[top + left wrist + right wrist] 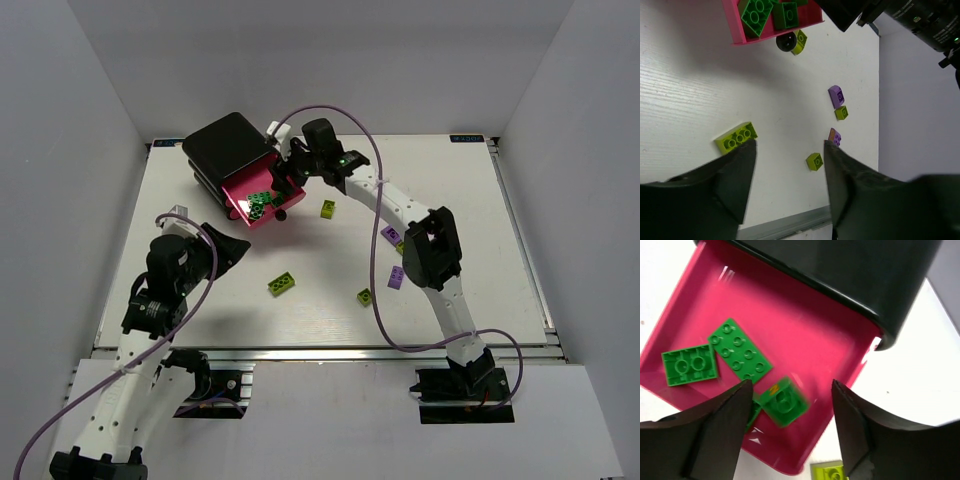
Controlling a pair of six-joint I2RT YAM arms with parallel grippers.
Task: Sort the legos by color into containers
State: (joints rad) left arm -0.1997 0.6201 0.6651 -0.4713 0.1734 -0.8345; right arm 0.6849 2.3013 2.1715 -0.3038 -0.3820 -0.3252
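Top external view: nearest, the left gripper (238,248) hangs with fingers spread and empty, close to a long lime brick (282,284). Beyond lie a small lime brick (365,296), two purple bricks (396,277) and two more lime pieces (328,208), all loose on the table (470,220). Farther on, the right gripper (791,382) gapes, holding nothing, over the pulled-out magenta drawer (805,325) of the black cabinet (225,145), where the dark green bricks (740,350) rest. Green looks sorted; lime and purple remain.

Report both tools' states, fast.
Left tool: open, holding nothing.
Right tool: open above the pink drawer, holding nothing.
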